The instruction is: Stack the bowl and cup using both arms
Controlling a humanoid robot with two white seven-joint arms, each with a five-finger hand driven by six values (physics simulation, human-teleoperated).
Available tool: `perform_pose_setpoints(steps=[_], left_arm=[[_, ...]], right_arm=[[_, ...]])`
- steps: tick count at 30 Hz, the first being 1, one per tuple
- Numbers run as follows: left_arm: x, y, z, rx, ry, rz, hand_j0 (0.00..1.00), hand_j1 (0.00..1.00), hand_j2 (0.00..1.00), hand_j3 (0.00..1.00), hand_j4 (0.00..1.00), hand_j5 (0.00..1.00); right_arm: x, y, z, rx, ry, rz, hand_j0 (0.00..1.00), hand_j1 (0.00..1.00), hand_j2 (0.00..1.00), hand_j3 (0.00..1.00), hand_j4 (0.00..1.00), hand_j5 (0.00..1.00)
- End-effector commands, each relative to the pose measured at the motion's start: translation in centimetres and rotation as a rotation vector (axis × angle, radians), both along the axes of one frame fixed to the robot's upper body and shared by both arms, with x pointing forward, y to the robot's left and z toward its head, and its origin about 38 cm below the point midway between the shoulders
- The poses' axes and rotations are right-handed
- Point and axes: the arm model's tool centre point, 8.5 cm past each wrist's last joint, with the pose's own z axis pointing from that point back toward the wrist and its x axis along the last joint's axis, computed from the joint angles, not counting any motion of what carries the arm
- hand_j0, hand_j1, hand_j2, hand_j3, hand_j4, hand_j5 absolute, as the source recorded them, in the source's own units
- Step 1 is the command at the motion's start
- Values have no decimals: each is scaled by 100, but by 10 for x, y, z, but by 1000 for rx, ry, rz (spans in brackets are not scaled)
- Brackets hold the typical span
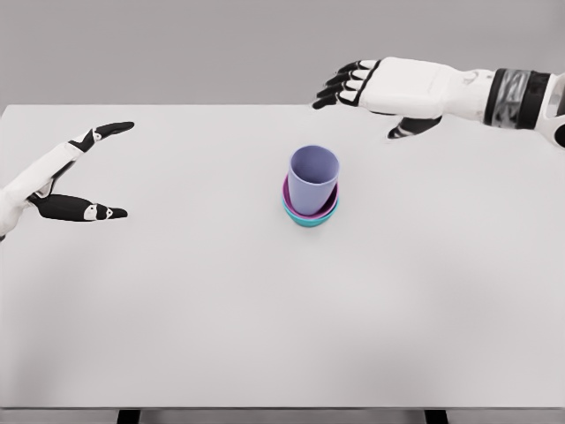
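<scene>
I am looking at one lavender cup (312,179), and it is standing upright inside two nested bowls: one magenta bowl (287,193) and one teal bowl (306,221) under it. They are sitting on one white table (265,318). I am counting two hands of mine, my left hand (78,172) and my right hand (388,93).

A bare simulated test bench, probably a lab-style setup: 1 plain white table (177,309) fills the view against a flat grey backdrop (177,44) (no texture, evenly lit, clearly rendered).
</scene>
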Motion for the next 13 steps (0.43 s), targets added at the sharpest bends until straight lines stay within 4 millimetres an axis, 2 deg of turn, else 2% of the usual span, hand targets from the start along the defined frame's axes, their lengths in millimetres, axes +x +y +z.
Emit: perform_pose_setpoints(steps=[1, 3, 5, 7, 11, 13], left_arm=[[0, 1, 1, -7, 1, 1, 100, 100, 100, 100, 100, 100], [0, 1, 0, -7, 2, 2, 100, 100, 100, 100, 100, 100], [0, 3, -1, -10, 6, 7, 100, 100, 100, 100, 100, 100], [0, 2, 0, -6, 6, 5, 100, 100, 100, 100, 100, 100], [0, 2, -2, 4, 8, 6, 100, 100, 100, 100, 100, 100], [-1, 2, -3, 6, 12, 7, 100, 100, 100, 100, 100, 100]], right_arm=[[9, -43, 9, 19, 4, -107, 100, 100, 100, 100, 100, 100], [22, -76, -19, 17, 92, -213, 100, 100, 100, 100, 100, 100], [27, -99, -32, 6, 134, -279, 100, 100, 100, 100, 100, 100], [28, -111, -36, 4, 150, -311, 100, 100, 100, 100, 100, 100], [24, -120, -53, -64, 197, -326, 100, 100, 100, 100, 100, 100], [19, -113, -81, -145, 260, -297, 100, 100, 100, 100, 100, 100]])
